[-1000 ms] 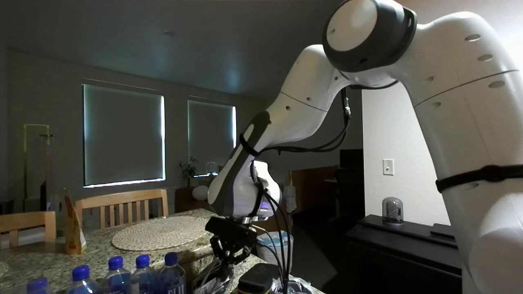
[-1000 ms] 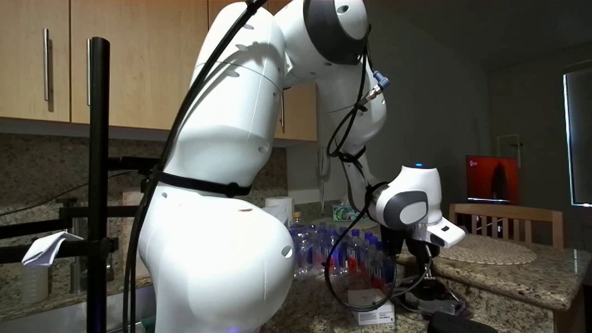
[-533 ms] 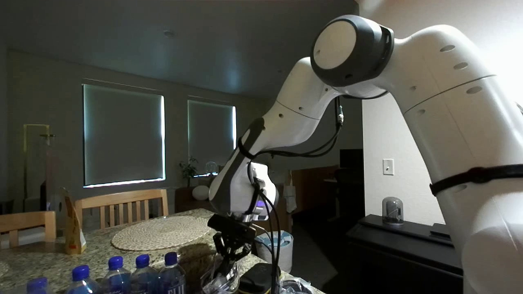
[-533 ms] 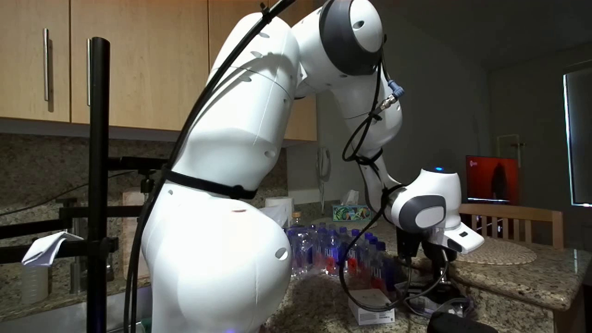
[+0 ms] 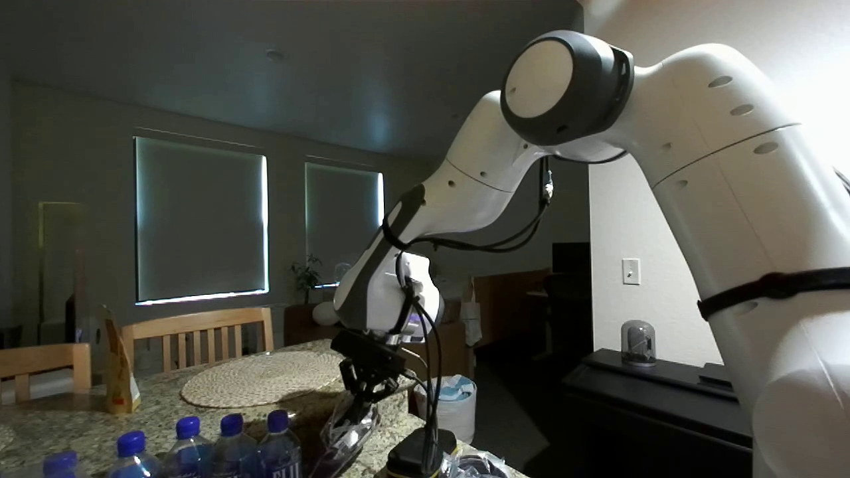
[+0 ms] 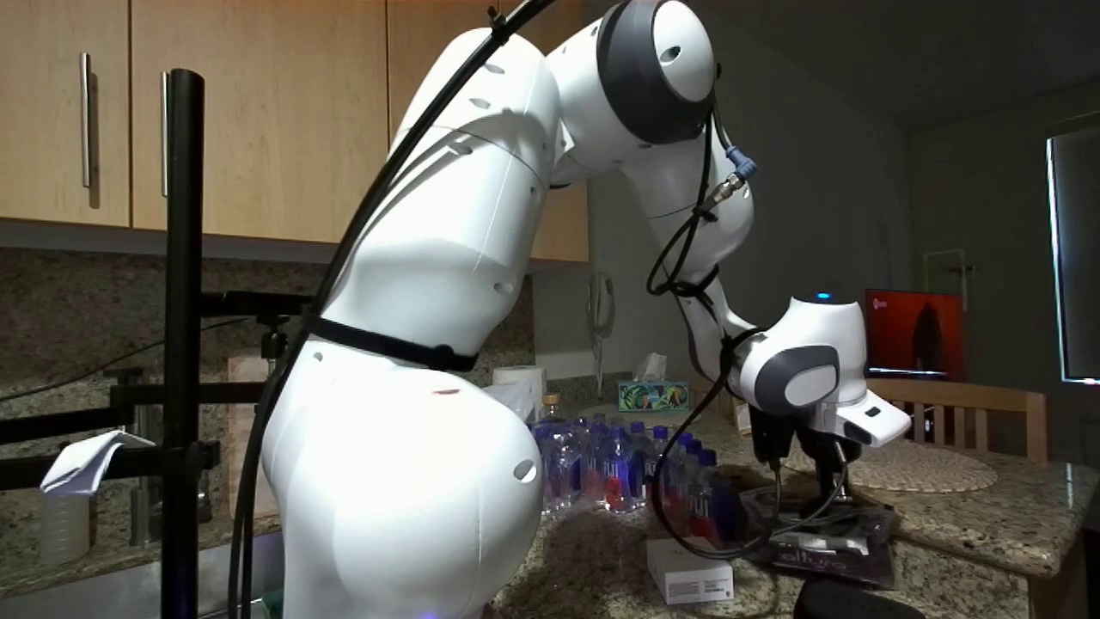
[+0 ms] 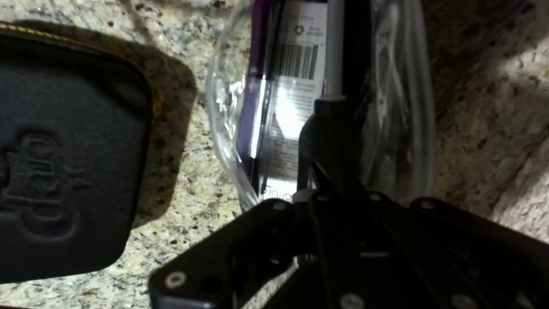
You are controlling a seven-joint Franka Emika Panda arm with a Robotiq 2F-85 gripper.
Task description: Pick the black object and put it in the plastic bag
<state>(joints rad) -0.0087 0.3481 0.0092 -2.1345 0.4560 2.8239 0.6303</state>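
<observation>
A black zippered case [image 7: 73, 163] with embossed letters lies on the granite counter, left of the gripper in the wrist view. It also shows in both exterior views [image 5: 417, 453] [image 6: 851, 602]. A clear plastic bag [image 7: 396, 107] with a purple edge and a printed barcode label is under my gripper [image 7: 330, 111]. The bag also shows in both exterior views [image 5: 348, 435] [image 6: 829, 559], tilted up beneath the fingers. My gripper looks shut on the bag and shows in both exterior views [image 5: 364, 401] [image 6: 827, 499]. The exact pinch spot is hidden by the dark fingers.
Water bottles with blue caps [image 5: 232, 448] [image 6: 614, 468] stand beside the bag. A white box [image 6: 690, 572] sits near it. Crumpled clear plastic [image 5: 483, 465] lies beside the case. A raised granite ledge with a woven mat [image 5: 262, 378] borders the work area. Cables hang from the wrist.
My gripper moved away from the robot's base, dipped slightly, then rose. The bag went with it and now tilts up, showing its printed face. The black case stayed in place.
</observation>
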